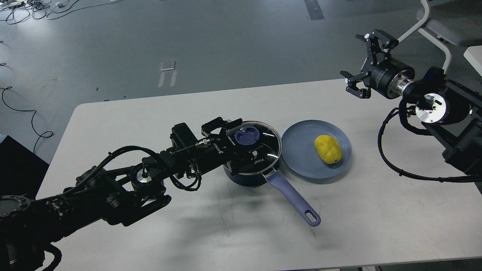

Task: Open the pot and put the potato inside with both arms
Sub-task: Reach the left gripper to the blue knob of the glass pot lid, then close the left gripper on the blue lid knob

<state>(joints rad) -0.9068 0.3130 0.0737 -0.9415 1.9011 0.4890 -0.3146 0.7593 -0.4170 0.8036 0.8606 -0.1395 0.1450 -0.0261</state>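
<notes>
The navy pot (249,180) stands mid-table with its glass lid (270,140) on and its lavender handle (295,199) pointing to the front right. My left gripper (244,139) reaches in from the left and straddles the lid's blue knob (246,135), one finger behind it and one in front over the lid's lettering. The jaws look apart. The yellow potato (328,149) lies on the grey-blue plate (301,160) just right of the pot. My right gripper (360,64) is open and empty, held high above the table's far right edge.
The white table (211,233) has bare surface in front of the pot and at the front right. A white chair frame (438,22) stands behind the right arm. A black box (15,158) sits off the table's left edge. Cables (22,7) lie on the floor at far left.
</notes>
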